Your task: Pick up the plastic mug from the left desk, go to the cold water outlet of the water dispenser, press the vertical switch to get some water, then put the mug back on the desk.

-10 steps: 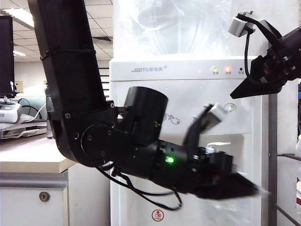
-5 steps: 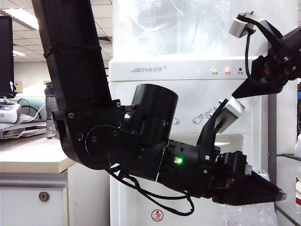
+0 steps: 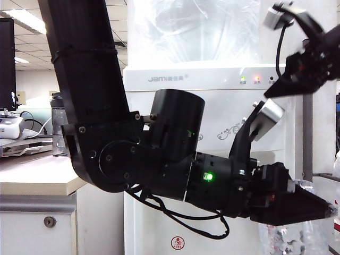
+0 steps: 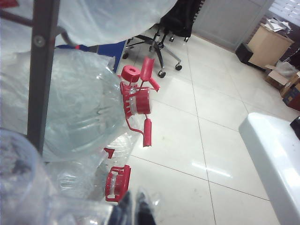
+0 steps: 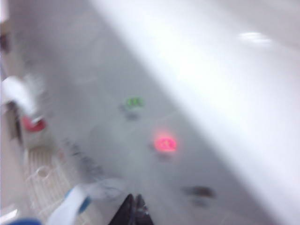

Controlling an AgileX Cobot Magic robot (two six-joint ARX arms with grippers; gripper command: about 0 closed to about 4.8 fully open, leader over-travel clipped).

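My left gripper [image 3: 326, 210] reaches low across the front of the white water dispenser [image 3: 212, 79] towards its right side. It is shut on the plastic mug [image 3: 284, 239], which hangs clear and rippled below the fingers. In the left wrist view the mug [image 4: 21, 187] fills the corner beside the shut gripper [image 4: 133, 212]. My right gripper [image 3: 269, 94] hangs shut and empty by the indicator lights [image 3: 257, 78]. The blurred right wrist view shows this gripper [image 5: 134, 207] near the cold water outlet [image 5: 72, 206], a white tap with a blue ring. Its vertical switch is too blurred to make out.
The left desk [image 3: 32, 178] stands left of the dispenser, with a dark grey bottle [image 3: 58, 127] on it and a round lock [image 3: 50, 221] on its front. The red-ringed tap [image 5: 33, 124] is beside the blue one. Large water jugs [image 4: 79, 108] lie on a metal rack [image 4: 40, 70].
The left arm has swung right, carrying the mug past the dispenser's front towards its right edge. The right gripper has risen slightly.
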